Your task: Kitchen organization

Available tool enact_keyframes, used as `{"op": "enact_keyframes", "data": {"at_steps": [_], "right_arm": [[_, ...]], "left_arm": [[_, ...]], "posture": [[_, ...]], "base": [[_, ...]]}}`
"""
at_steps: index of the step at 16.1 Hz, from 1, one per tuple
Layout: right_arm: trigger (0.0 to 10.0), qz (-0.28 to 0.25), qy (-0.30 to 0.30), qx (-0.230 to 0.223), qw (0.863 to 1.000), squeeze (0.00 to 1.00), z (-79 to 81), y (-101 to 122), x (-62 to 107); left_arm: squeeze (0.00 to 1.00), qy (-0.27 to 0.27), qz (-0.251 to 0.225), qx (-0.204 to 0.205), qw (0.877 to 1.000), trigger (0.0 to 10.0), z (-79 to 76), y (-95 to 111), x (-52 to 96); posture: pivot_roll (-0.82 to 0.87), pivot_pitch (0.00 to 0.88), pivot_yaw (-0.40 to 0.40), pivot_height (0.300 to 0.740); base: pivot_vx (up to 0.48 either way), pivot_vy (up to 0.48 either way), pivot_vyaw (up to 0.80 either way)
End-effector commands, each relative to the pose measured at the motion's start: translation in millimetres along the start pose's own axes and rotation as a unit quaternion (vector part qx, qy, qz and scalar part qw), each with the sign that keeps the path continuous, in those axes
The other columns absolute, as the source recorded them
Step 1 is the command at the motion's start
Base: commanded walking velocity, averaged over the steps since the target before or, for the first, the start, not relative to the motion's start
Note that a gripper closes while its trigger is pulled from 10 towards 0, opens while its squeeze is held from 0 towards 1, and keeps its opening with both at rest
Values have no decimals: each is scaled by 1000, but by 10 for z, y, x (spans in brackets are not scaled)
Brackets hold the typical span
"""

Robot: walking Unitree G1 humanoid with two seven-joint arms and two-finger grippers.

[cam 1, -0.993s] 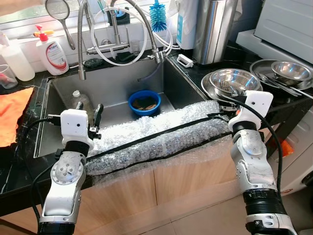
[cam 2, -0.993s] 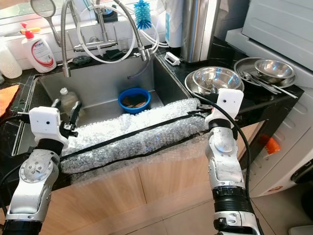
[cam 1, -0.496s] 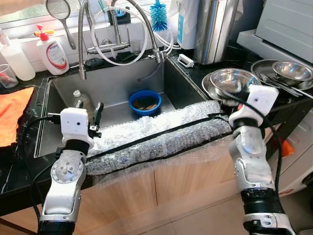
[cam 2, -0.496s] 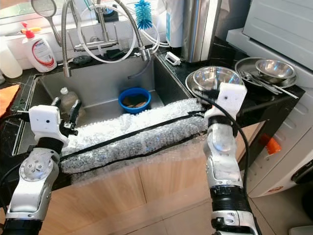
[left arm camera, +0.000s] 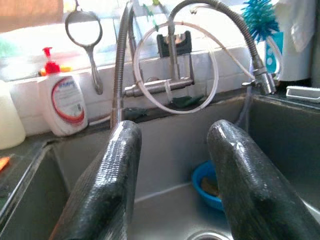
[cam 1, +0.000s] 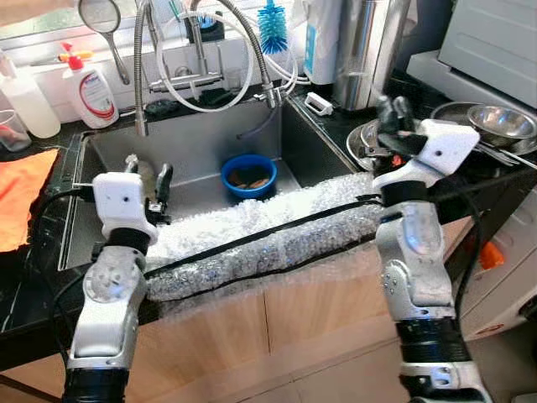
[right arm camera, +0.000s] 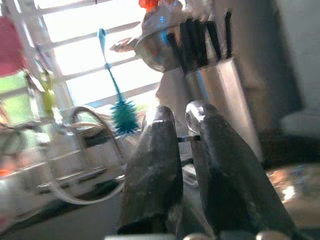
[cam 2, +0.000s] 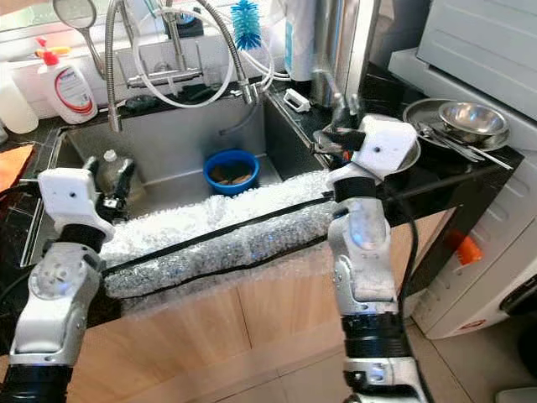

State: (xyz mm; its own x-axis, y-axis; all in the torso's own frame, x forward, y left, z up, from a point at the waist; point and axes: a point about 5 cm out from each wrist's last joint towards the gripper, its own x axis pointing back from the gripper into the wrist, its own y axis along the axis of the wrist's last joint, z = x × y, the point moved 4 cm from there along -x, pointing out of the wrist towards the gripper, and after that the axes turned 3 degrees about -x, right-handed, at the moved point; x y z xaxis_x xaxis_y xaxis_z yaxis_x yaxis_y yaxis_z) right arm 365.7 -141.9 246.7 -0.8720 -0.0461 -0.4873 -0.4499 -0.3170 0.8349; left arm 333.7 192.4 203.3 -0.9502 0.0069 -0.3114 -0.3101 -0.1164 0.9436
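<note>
A long sheet of bubble wrap (cam 1: 268, 235) with two black strips lies along the sink's front edge. My left gripper (cam 1: 146, 172) hovers open over the sink's near-left corner, just above the wrap's left end, with nothing between its fingers (left arm camera: 117, 165). A clear plastic bottle (cam 2: 109, 168) lies in the sink right behind it. My right gripper (cam 1: 391, 113) is raised above the wrap's right end, in front of a steel bowl (cam 1: 407, 134). Its fingers (right arm camera: 155, 150) are closed on a thin metal utensil and point up and away.
A blue bowl (cam 1: 247, 175) sits in the steel sink (cam 1: 201, 143) under the spring faucet (cam 1: 252, 50). A soap bottle (cam 1: 88, 91) and a blue brush (cam 1: 271, 25) stand behind. An orange cloth (cam 1: 21, 193) lies at left. More steel bowls (cam 1: 501, 122) sit at right.
My right arm has swung its gripper up off the wrap's right end to above the steel bowl. My left gripper has risen a little and shifted left.
</note>
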Motion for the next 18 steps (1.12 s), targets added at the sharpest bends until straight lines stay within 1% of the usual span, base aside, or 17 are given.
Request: {"op": "enact_keyframes", "data": {"at_steps": [1, 2, 3, 4, 6, 7, 8, 9, 10, 11, 12, 13, 14, 15, 16, 18], "right_arm": [[10000, 9, 30, -79, 996, 0, 29, 12, 54], [10000, 17, 50, -110, 993, 0, 52, -4, 93], [10000, 25, 63, -140, 988, 0, 55, -22, 140], [10000, 30, 72, -182, 980, 0, 36, -39, 199], [10000, 34, 90, -245, 965, 0, 12, -43, 293], [10000, 36, 100, -286, 952, 0, 14, -34, 342], [10000, 37, 124, -334, 933, 0, 34, -7, 423], [10000, 46, 161, -372, 913, 0, 100, -1, 548], [10000, 57, 175, -390, 903, 0, 135, -28, 612], [10000, 60, 178, -396, 899, 0, 145, -37, 629], [10000, 76, 197, -405, 889, 0, 211, -72, 699], [10000, 97, 201, -419, 880, 0, 267, -150, 768], [10000, 102, 199, -422, 878, 0, 274, -171, 777], [10000, 123, 216, -432, 867, 0, 352, -230, 863], [10000, 131, 228, -442, 858, 0, 412, -245, 910], [10000, 146, 240, -444, 851, 0, 484, -293, 977]], "left_arm": [[0, -9, -11, 44, 999, 10000, 54, 140, -44], [0, -18, -8, 77, 997, 10000, 57, 164, -57], [0, -36, 0, 124, 992, 10000, 41, 174, -63], [0, -68, 9, 167, 984, 10000, 16, 173, -50], [0, -104, 22, 228, 968, 10000, -13, 152, -1], [0, -126, 23, 265, 956, 10000, -56, 167, 32], [0, -148, 34, 288, 946, 10000, -103, 161, 72], [0, -160, 30, 341, 926, 10000, -162, 189, 97], [0, -171, 27, 370, 913, 10000, -199, 214, 110], [0, -177, 27, 378, 908, 10000, -213, 226, 115], [0, -198, 29, 388, 900, 10000, -289, 248, 142], [0, -224, 30, 408, 885, 10000, -375, 283, 172], [0, -227, 30, 410, 883, 10000, -392, 287, 176], [0, -239, 40, 407, 881, 10000, -482, 260, 193], [0, -248, 43, 409, 877, 10000, -529, 255, 204], [0, -260, 47, 426, 865, 10000, -605, 279, 218]], "posture": [[-65, 0, 57, 740], [-62, 0, 54, 740], [-59, 0, 53, 740], [-59, 0, 54, 740], [-61, 0, 58, 740], [-64, 0, 59, 740], [-64, 0, 59, 740], [-66, 0, 57, 740], [-65, 0, 56, 740], [-65, 0, 56, 740], [-63, 0, 55, 740], [-65, 0, 54, 740], [-65, 0, 53, 740], [-62, 0, 51, 740], [-61, 0, 50, 740], [-62, 0, 47, 740]], "base": [[0, 0, 0], [0, 0, 0], [0, 0, 0], [0, 0, 0], [0, 0, 0], [0, 0, 0], [0, 0, 0], [0, 0, 0], [0, 0, 0], [0, 0, 0], [0, 0, 0], [0, 0, 0], [0, 0, 0], [0, 0, 0], [0, 0, 0], [0, 0, 0]]}}
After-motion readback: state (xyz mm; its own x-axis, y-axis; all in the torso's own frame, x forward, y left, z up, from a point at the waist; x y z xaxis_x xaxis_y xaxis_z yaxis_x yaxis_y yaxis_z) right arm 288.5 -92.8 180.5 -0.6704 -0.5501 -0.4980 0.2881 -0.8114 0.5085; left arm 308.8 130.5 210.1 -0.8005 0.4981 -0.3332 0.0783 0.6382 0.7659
